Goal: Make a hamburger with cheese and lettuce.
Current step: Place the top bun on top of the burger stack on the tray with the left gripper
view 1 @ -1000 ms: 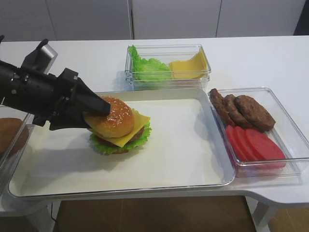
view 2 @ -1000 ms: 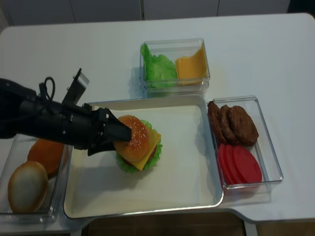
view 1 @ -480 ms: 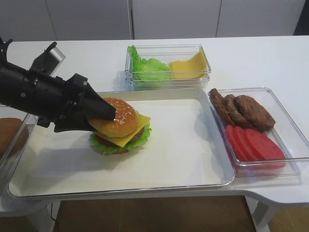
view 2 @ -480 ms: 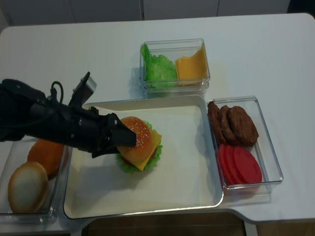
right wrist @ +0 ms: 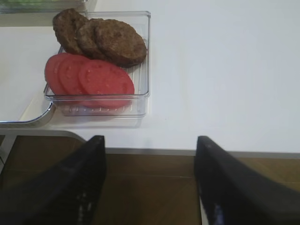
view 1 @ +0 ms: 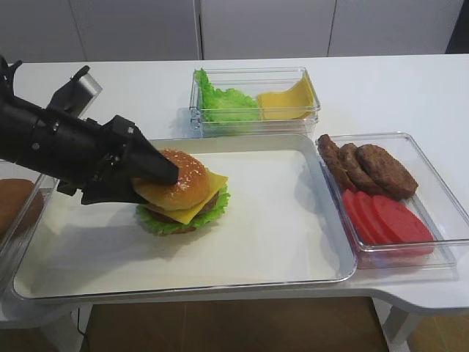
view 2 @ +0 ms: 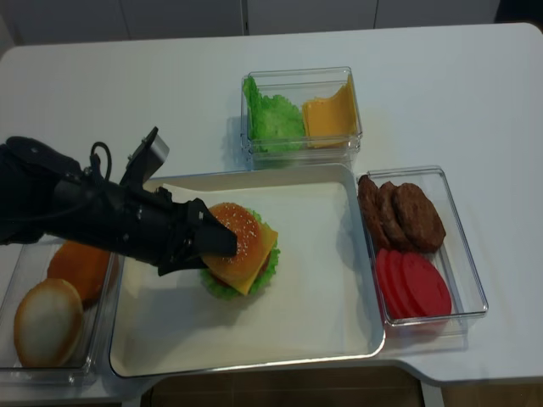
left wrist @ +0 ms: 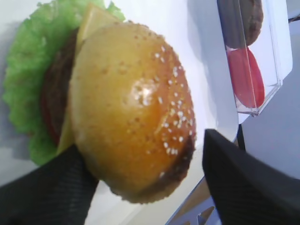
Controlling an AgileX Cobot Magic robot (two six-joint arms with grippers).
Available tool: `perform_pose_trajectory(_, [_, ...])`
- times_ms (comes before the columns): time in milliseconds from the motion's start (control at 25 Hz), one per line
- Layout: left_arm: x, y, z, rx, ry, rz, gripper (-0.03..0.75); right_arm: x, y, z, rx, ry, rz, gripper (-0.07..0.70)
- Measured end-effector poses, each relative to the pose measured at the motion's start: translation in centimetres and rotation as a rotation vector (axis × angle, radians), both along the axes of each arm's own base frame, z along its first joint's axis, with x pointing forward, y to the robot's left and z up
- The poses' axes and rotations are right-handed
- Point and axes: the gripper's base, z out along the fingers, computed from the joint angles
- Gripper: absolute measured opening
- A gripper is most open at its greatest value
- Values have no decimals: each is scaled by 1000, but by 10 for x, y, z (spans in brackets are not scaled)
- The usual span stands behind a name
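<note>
The left gripper [view 1: 150,180] straddles the hamburger [view 1: 183,194] bun on the tray [view 1: 293,242], jaws apart, grip uncertain; the right gripper [right wrist: 150,187] hangs open beyond the table edge

patties [view 1: 366,167] | tomato slices [view 1: 386,218] | bun halves [view 2: 64,297]

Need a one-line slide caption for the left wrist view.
Left gripper straddling the sesame bun atop the hamburger, lettuce and cheese peeking out.
</note>
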Motion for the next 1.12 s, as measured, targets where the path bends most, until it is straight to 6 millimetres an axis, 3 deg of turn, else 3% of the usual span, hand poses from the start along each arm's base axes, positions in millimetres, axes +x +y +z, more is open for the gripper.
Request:
perform_pose_trajectory(160, [0,0,0,-1,-1,-6,548,0,0,0,0,0,0,449])
perform_pose_trajectory(480, [-1,0,1,4,-32,-36,593,0,0,0,0,0,0,450])
perform_pose_trajectory(680, [-5,1,11,16,-97,-48,634,0,0,0,0,0,0,450])
perform_pose_trajectory(1120, [-7,7,14,105,-105,-44,643,0,0,0,0,0,0,450])
